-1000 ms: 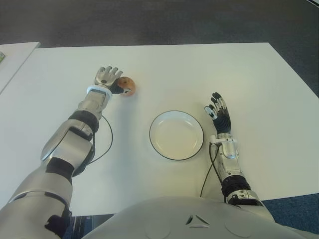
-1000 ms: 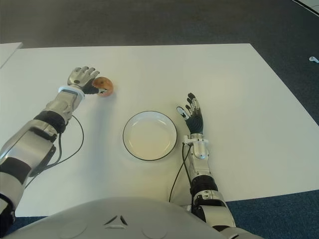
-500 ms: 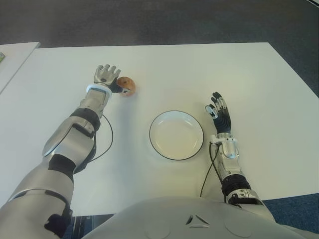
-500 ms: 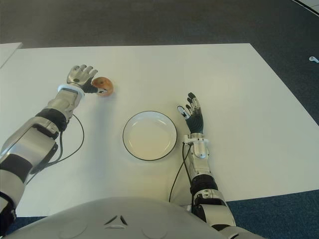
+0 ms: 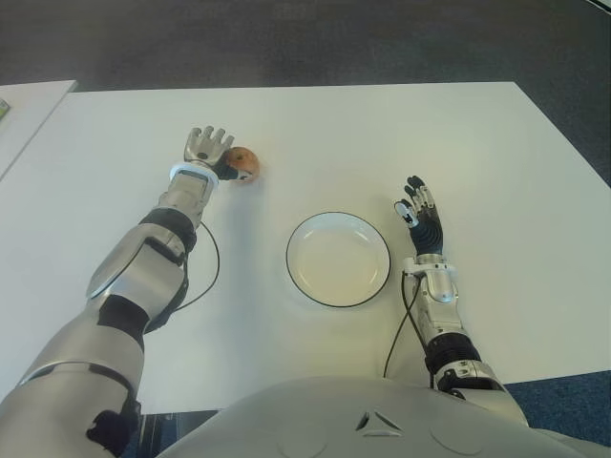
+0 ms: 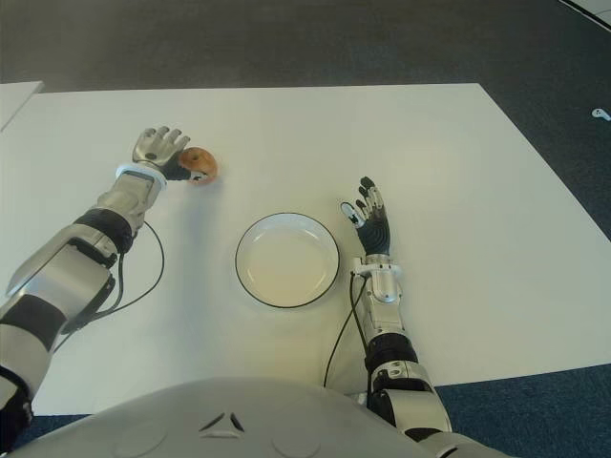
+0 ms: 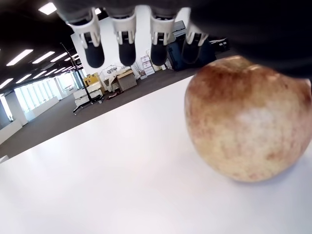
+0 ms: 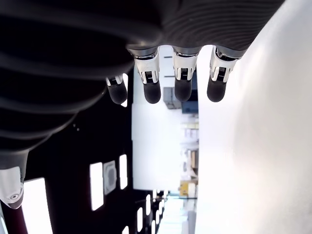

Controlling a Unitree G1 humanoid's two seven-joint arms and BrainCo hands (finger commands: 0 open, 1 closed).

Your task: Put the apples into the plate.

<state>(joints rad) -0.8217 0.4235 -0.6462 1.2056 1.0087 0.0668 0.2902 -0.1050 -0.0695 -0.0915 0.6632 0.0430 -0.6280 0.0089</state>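
Left eye view: apple [image 5: 242,163] on table [image 5: 382,134], far left of plate [image 5: 338,259], which holds nothing. Left hand [image 5: 207,150] beside apple, fingers spread, no grasp. Right hand [image 5: 418,213] open, idle, right of plate. Grasp, carry, drop all remain

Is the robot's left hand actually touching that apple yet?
Cannot tell. In the left wrist view the left hand has its fingers open above the apple, with background between; any palm or thumb contact is hidden.
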